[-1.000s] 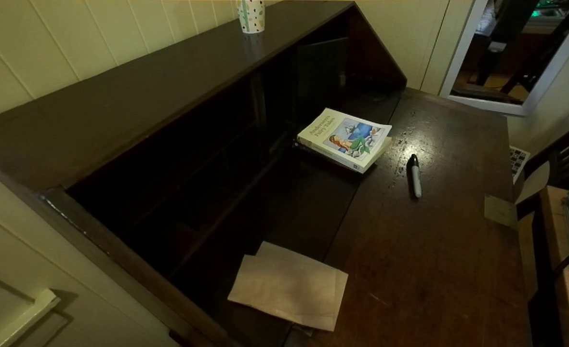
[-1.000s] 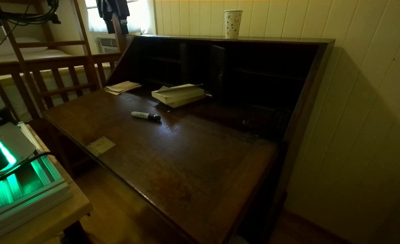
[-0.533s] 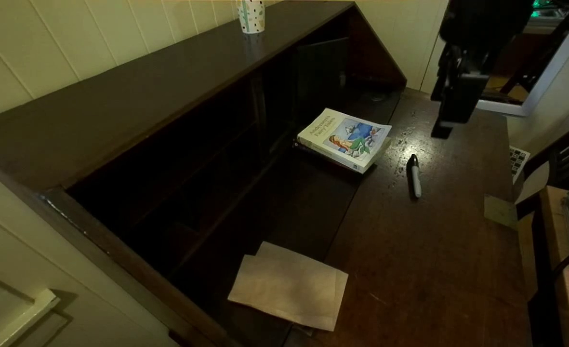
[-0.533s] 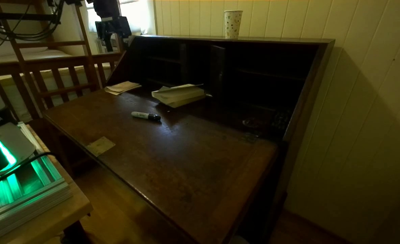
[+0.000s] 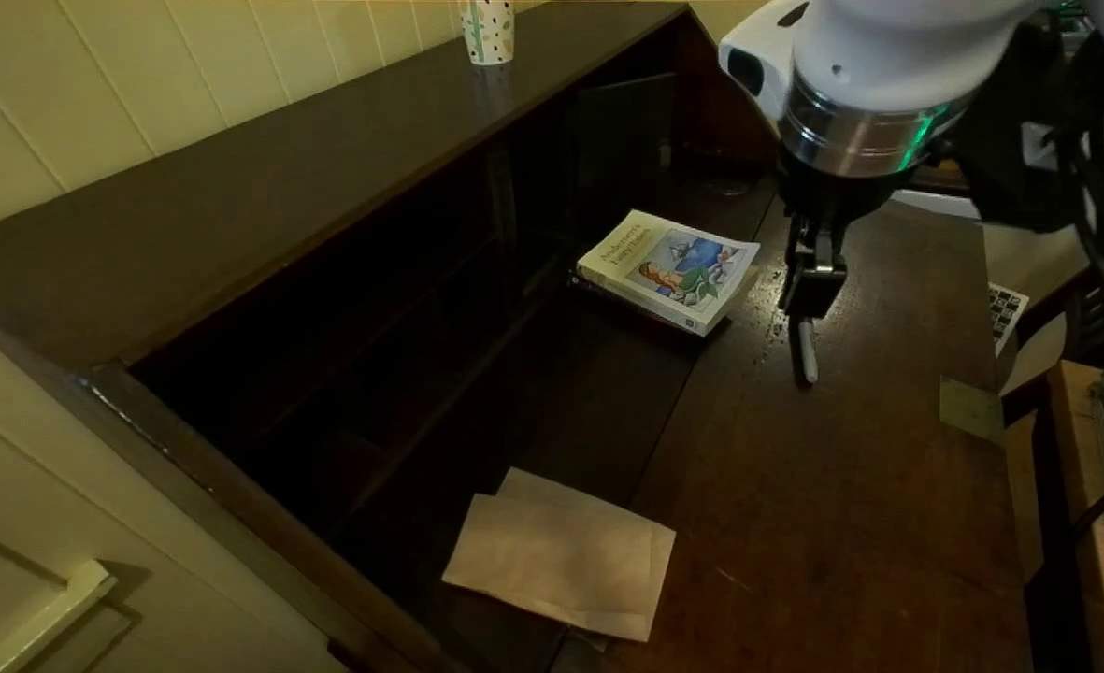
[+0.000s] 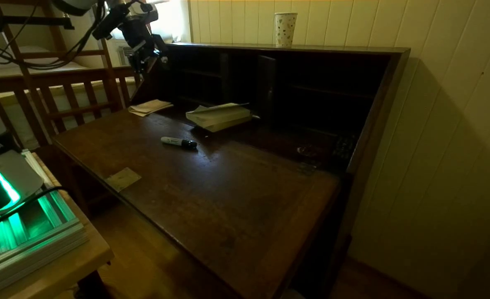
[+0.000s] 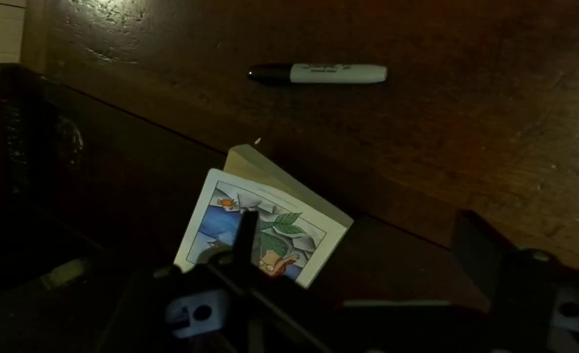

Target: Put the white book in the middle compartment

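- Clearly, the gripper (image 7: pixel 357 220) has its jaws spread wide in the wrist view, with 1 finger (image 7: pixel 246 240) crossing in front of the book (image 7: pixel 289 230).
- In an exterior view the gripper hides the cap of the marker (image 5: pixel 808 350); the wrist view shows that cap, black.
- The book lies on the desk (image 6: pixel 211 199), just outside the middle compartment (image 6: pixel 245 79). Its title shows in an exterior view, on the cover (image 5: pixel 668 266); in the wrist view the gripper blocks it. Pages (image 7: pixel 257 170) jut from under the cover, its own or not, I cannot tell.
- The papers (image 5: pixel 561 551) lie well apart from the book, in both exterior views.
- A panel (image 5: pixel 626 131) stands upright beside the middle compartment, its broad face shown in an exterior view.
- The cup (image 6: pixel 285 30), whole in an exterior view, stands on the desk's top.
- Since 0.5 s ago the arm (image 5: pixel 888 56) has come further into an exterior view, and the marker's cap, in sight then, is now covered. The book, papers and cup have kept their places.
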Action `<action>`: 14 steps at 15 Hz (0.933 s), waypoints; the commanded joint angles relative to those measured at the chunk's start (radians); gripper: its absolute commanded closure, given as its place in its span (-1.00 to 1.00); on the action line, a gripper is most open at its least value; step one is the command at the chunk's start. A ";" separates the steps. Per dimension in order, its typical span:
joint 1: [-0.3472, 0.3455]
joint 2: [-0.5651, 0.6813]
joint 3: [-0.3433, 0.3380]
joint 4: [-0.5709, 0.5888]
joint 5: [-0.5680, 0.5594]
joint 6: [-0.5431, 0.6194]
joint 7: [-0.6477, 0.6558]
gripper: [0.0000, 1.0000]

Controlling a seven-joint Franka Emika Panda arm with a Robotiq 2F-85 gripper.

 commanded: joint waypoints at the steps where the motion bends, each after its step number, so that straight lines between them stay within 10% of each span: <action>1: 0.024 0.012 -0.023 0.003 -0.006 -0.001 0.009 -1.00; 14: 0.011 0.094 -0.029 0.002 -0.210 0.073 0.236 -1.00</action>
